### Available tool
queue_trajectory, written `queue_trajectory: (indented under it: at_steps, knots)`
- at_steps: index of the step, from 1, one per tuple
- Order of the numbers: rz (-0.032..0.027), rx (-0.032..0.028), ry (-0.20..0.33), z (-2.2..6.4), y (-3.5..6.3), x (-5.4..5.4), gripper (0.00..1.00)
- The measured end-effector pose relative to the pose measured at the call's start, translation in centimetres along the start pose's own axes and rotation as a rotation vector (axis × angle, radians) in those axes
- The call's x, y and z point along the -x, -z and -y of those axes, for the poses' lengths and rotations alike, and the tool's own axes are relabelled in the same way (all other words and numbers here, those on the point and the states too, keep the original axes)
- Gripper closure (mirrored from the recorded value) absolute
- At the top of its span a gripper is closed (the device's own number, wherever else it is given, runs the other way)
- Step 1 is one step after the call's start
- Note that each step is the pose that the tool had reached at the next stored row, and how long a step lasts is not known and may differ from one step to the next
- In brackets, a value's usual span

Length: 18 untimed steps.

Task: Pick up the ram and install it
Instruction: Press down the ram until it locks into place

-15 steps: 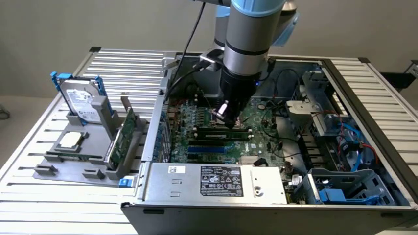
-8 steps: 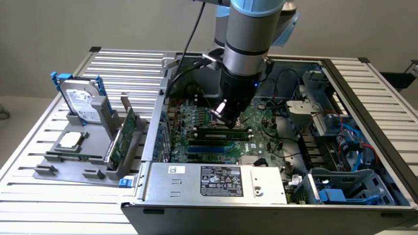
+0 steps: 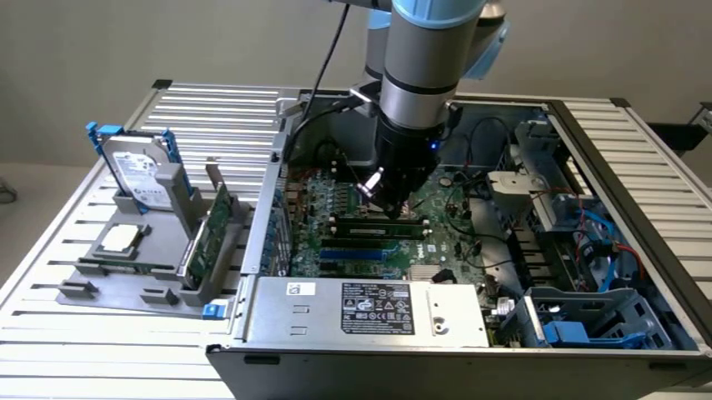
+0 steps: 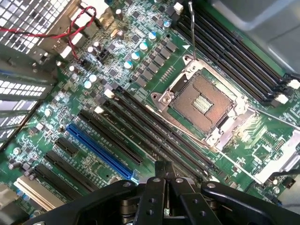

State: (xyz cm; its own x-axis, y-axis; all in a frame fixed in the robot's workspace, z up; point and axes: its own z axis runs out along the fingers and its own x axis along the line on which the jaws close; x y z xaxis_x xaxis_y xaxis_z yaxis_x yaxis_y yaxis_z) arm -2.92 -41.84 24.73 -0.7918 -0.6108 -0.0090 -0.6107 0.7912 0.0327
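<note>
Heads up, a lot is hard to read here. In the exterior view the arm's wrist blocks the back of the motherboard (image 3: 451,237), and the pincer (image 3: 389,198) is a dark lump low over the memory slots, so its tips don't read from there. In the wrist view the pincer (image 4: 161,168) has both fingers pressed together with no gap, and I can't see anything pinched between them; whatever sits right under the tips is hidden by the black finger mounts. The ram (image 3: 378,227), as best I can tell, is the long dark strip standing in the slots just below the pincer. It's close under the tips, but I can't tell if they touch it or how far it's seated. From the wrist camera the long black slots run diagonally under the fingers and I honestly can't pick the stick out among them. Around that there's an open processor socket (image 4: 204,101) with its metal frame beside the slots, a blue slot (image 4: 98,147) on the other side of them, and red wires (image 4: 70,30) near the case grille. In the exterior view the grey power supply (image 3: 368,307) sits at the case's near edge. Off to the exterior view's left, a grey tray (image 3: 100,292) holds a hard drive (image 3: 139,167), a square silver processor chip (image 3: 120,239) and a green expansion card (image 3: 212,229), all well apart from the pincer.
</note>
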Motion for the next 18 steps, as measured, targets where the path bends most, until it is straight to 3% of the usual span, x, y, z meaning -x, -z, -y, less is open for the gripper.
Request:
queue_trajectory:
  at_steps: [6, 18]
  knots:
    - [-0.0012, -0.0056, -0.080, 0.00, 0.00, 0.00, 0.89]
    - [0.0042, -0.0072, -0.267, 0.00, 0.00, 0.00, 0.89]
